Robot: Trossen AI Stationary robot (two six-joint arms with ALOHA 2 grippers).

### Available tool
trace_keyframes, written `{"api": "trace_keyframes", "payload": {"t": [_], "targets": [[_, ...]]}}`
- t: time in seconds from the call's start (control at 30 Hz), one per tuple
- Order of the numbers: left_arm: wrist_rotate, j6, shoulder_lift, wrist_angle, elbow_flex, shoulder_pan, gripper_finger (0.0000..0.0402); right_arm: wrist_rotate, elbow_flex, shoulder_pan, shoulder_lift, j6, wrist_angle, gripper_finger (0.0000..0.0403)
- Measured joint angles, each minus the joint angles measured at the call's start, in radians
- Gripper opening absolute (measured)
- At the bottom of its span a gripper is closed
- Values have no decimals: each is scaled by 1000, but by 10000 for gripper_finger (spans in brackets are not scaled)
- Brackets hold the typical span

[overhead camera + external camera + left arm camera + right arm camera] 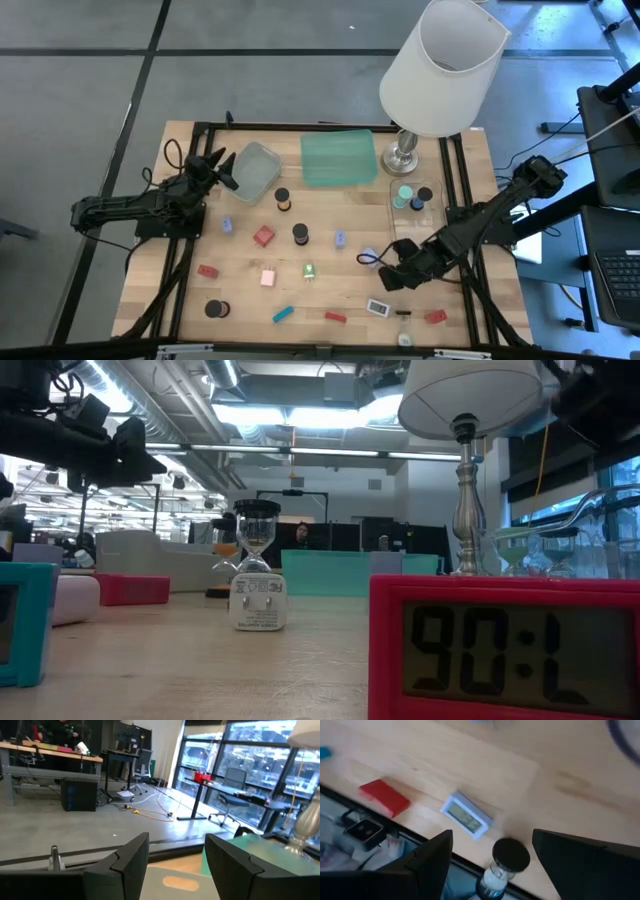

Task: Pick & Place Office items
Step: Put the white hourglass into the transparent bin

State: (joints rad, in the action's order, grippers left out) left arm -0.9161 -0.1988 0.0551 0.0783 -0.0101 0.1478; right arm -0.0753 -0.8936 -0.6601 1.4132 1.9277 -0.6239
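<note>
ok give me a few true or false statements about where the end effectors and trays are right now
1. The left end effector hangs at the grey tray, fingers apart and empty. True.
2. The right end effector grips the small lavender clock. False: its fingers are apart and empty, above the table beside the clock.
3. The green tray lies between the grey tray and the lamp. True.
4. The clear tray is empty. False: it holds a mint-green cap and dark pieces.
5. A red bar lies near the table's front edge. True.
</note>
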Motion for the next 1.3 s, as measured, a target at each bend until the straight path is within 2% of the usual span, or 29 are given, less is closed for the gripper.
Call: {"api": "trace_keyframes", "payload": {"t": [0.2,0.3,0.53,0.77,1.2,1.3], "targets": [[4,-11,0,-23,0,-2,191,-186,0,-22,96,153,36,278],[21,-25,0,-22,0,-3,190,-235,-13,-28,137,178,48,278],[107,-66,0,-14,0,-3,191,-232,-80,-46,185,197,51,278],[179,-69,0,-9,0,-3,190,-244,-145,-99,289,269,62,278],[186,-77,0,-8,0,-3,191,-228,-166,-121,384,277,44,275],[182,-77,0,-8,0,-3,191,-191,-166,-123,393,255,35,263]]}}
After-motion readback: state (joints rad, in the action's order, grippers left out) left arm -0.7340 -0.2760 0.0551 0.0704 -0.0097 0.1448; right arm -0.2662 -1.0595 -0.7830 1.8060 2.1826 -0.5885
